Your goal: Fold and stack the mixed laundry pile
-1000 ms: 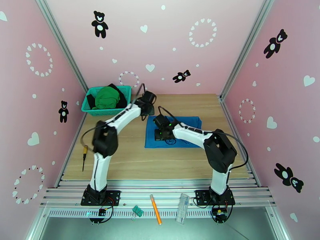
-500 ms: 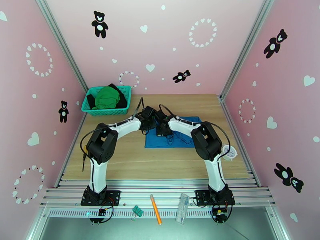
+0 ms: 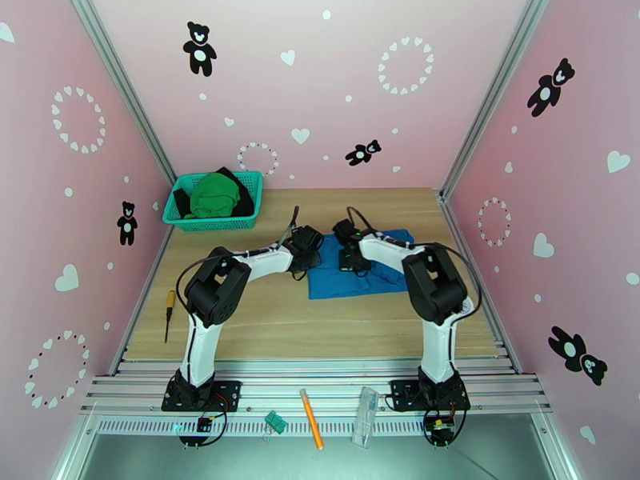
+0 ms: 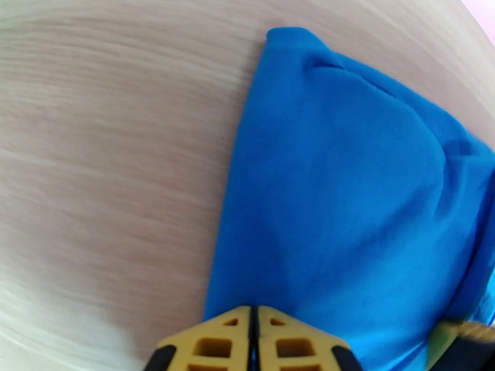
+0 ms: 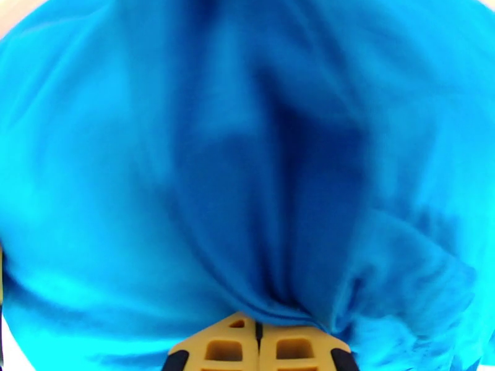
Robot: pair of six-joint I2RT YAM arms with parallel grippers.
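Note:
The blue shirt (image 3: 356, 283) lies rumpled on the wooden table, right of centre. My left gripper (image 3: 314, 251) is at its left edge; in the left wrist view the yellow fingers (image 4: 213, 347) are shut on the shirt's (image 4: 346, 199) hem. My right gripper (image 3: 352, 262) is over the shirt's upper middle, shut, with blue cloth (image 5: 247, 180) bunched into its fingertips (image 5: 210, 350). The green garment (image 3: 212, 195) and the black garment (image 3: 242, 203) sit heaped in the teal basket (image 3: 210, 224) at the back left.
A screwdriver (image 3: 169, 314) lies near the table's left edge. A small white clock (image 3: 466, 304) peeks out behind the right arm's elbow. An orange pen (image 3: 310, 419), a clear plastic piece (image 3: 366, 416) and a small green clip (image 3: 276, 422) rest on the front rail.
My left gripper came down from behind the shirt to its left edge and shut on it. My right gripper moved right, and the shirt shifted right and bunched.

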